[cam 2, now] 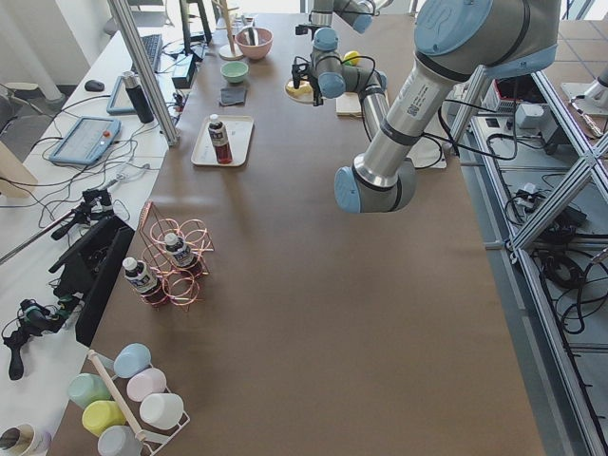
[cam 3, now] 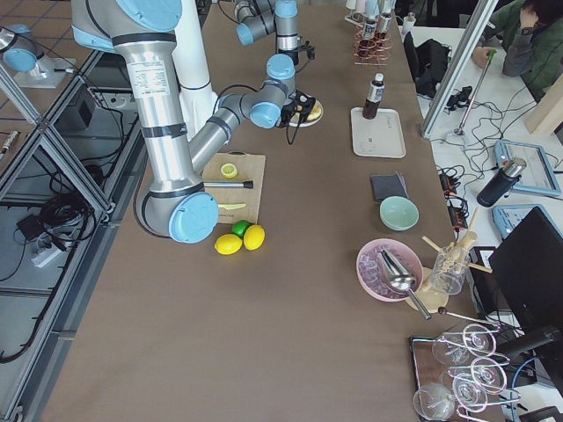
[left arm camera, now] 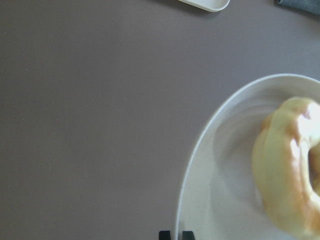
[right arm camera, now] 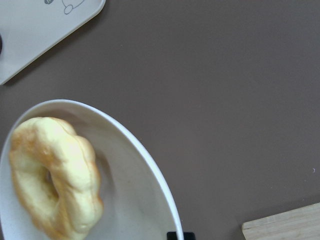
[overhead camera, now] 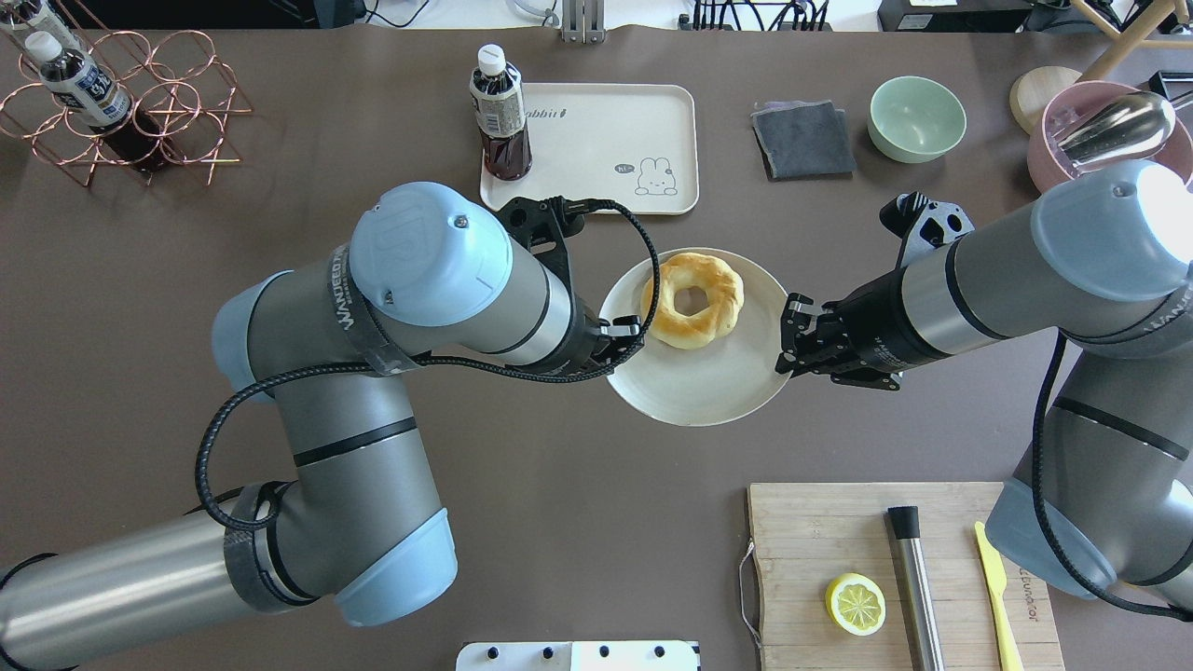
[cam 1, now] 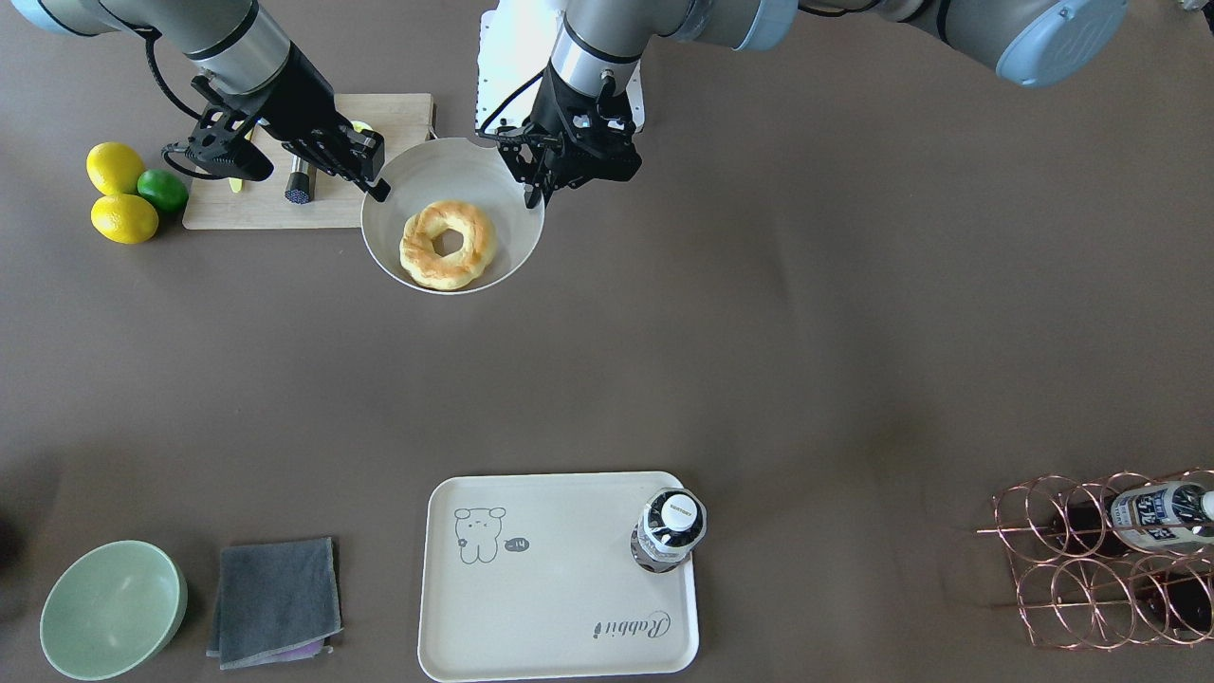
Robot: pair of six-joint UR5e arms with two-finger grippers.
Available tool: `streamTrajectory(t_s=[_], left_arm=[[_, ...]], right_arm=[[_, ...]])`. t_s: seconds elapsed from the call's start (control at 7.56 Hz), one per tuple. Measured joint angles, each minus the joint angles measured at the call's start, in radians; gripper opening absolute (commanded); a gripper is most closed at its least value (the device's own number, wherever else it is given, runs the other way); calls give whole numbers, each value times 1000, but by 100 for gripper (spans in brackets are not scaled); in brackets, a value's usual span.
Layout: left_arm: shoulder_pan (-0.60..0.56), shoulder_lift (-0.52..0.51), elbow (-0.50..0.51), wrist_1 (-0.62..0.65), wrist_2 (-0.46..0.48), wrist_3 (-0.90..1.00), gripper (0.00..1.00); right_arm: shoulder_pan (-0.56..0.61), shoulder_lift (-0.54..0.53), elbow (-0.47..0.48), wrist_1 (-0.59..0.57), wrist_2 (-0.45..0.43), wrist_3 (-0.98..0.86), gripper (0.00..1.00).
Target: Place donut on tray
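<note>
Overhead exterior: my left end effector (overhead camera: 623,328) and right end effector (overhead camera: 786,348) clamp opposite rims of the plate (overhead camera: 708,391), probably to ferry the donut (overhead camera: 692,298) to the far-edge tray (overhead camera: 596,158).

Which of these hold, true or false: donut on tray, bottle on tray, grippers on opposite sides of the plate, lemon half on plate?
1. The donut lies on the tray. False: it lies on the plate, which is apart from the tray.
2. A bottle stands on the tray. True.
3. The left gripper and right gripper are at opposite sides of the plate's rim. True.
4. The lemon half is on the plate. False: it lies on the board.
</note>
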Motion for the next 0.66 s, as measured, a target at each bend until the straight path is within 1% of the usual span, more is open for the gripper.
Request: streamTrajectory(t_s=[0.13,0.26,0.53,0.66], left_arm=[[-11,37,-34,1,-2,41,99],[-48,79,-78,3,-21,93,99],[-181,165,-142,4,-169,197,99],[-244,209,-167,3,-228,250,99]], right_arm=[[4,-3,-2,0,0,1,0],[5,-4,-6,0,-2,2,0],[11,-1,-35,2,-10,7,0],[27,11,-67,6,-22,28,0]])
